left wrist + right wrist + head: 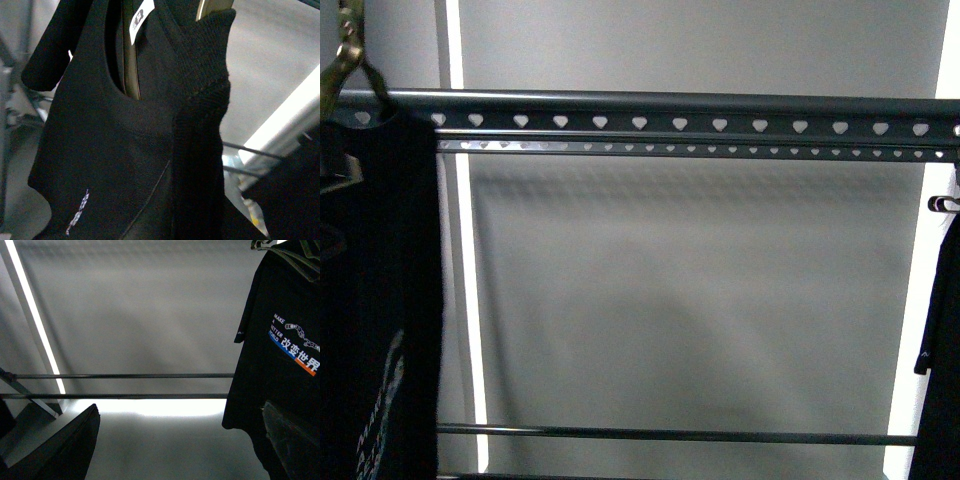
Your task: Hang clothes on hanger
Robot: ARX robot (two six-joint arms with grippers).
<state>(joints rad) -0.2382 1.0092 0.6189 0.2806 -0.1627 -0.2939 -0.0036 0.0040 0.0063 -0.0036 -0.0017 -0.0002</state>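
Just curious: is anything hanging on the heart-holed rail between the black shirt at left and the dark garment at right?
No. In the front view the rail is bare between the T-shirt and the dark garment; only grey wall shows behind.

Bkgd: plain grey wall (690, 300) w/ soft shadows across it. Bright white vertical light strip (472, 320) on left of front view, more white glow at far right edge. Brass-coloured hanger hook (342, 62) in top left corner. Far right: 2nd dark garment (940, 380), small metal hook (942, 204) just above it
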